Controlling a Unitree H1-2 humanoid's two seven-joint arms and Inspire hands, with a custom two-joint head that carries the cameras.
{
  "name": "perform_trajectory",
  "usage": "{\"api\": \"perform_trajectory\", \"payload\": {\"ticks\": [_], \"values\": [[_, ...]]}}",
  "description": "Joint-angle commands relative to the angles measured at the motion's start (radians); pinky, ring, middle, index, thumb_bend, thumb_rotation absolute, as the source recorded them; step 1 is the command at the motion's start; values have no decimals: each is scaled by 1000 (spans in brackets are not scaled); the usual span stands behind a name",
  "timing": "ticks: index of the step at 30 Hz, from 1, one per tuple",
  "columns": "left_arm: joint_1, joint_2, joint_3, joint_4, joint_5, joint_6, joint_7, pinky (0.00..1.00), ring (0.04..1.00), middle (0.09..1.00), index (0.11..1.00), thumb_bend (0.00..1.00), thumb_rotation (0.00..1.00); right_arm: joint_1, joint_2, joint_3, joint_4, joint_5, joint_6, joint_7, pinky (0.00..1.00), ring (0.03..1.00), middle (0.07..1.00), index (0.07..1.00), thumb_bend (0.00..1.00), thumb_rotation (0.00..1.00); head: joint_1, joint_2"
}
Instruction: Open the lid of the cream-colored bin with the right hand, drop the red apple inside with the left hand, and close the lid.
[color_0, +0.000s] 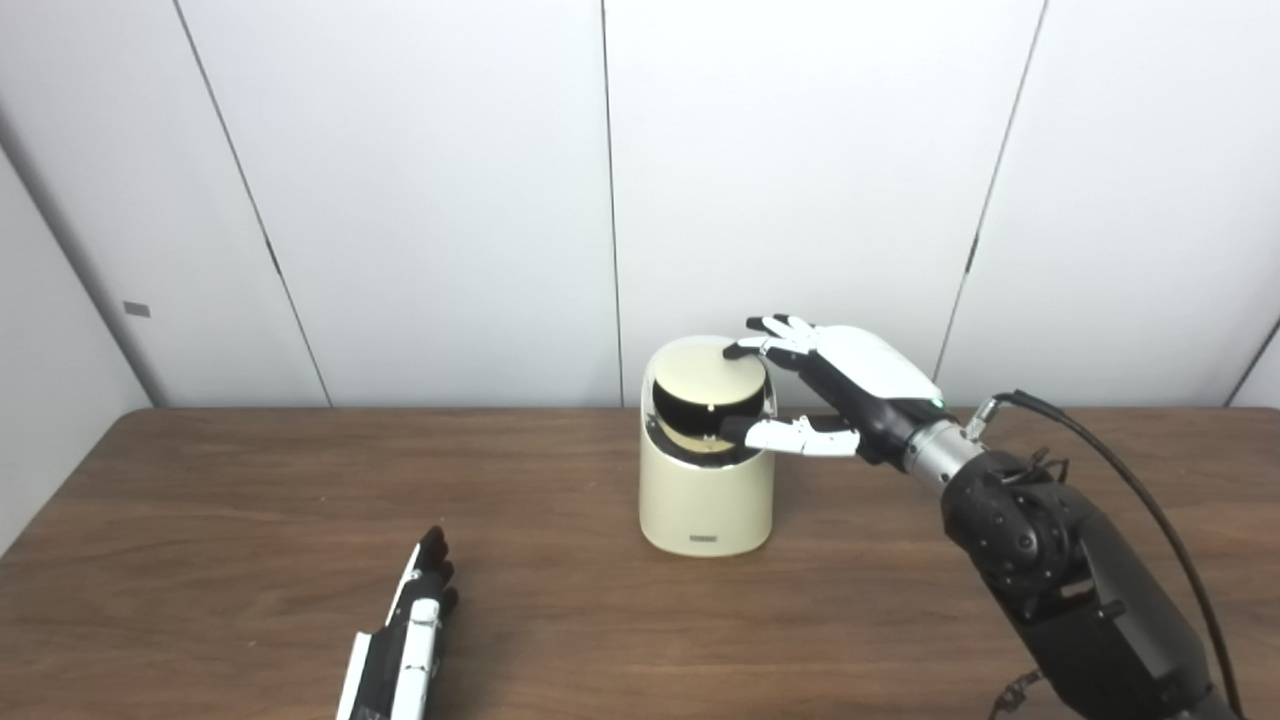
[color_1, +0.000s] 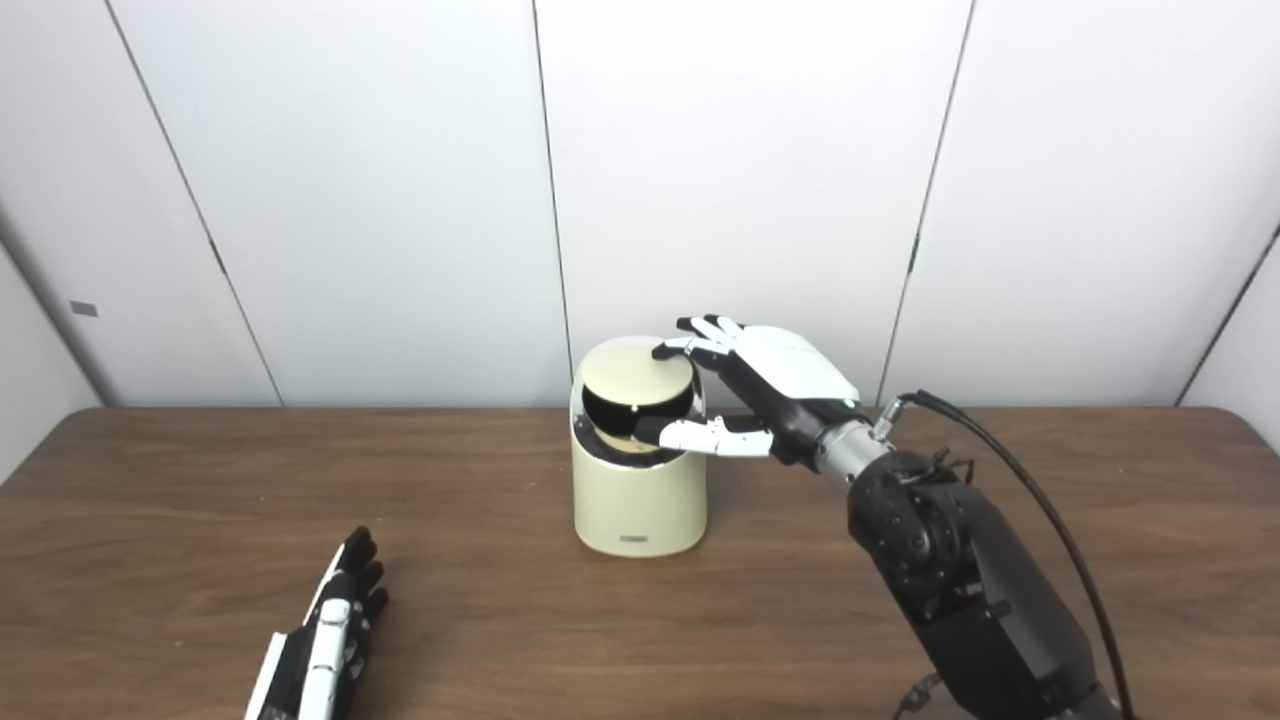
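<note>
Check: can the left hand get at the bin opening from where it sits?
Probably yes. The left hand hovers over bare table with nothing between it and the cream bin. The lid is tilted partly open, but the right hand crowds the right rim.

- So the table (color_0: 250, 500) is dark brown wood grain, and it runs right up to the white panelled wall (color_0: 440, 200) at the back.
- The cream bin (color_0: 705, 495) stands upright on it, about mid-table, towards the back. It's well beyond the fingertips of the left hand (color_0: 405, 640) and off to their right.
- That left hand is held above the wood at the near edge, fingers (color_0: 432, 565) stretched out straight and pointing away.
</note>
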Motion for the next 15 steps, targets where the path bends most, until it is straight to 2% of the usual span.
{"api": "perform_trajectory", "payload": {"ticks": [1,9,15], "values": [[0,-2,-9,1,8,17,1,1000,1000,1000,1000,455,853,-10,-14,-7,-28,-4,-13,4,1000,1000,961,833,625,953,0,0],[1,-5,-6,0,16,-2,14,1000,1000,1000,1000,493,820,7,-14,-1,-35,-15,-18,6,1000,1000,967,832,628,956,6,16],[-2,-6,-6,5,2,3,16,1000,1000,1000,1000,502,769,17,-17,9,-41,-35,-48,-5,1000,1000,958,825,638,924,12,23]]}}
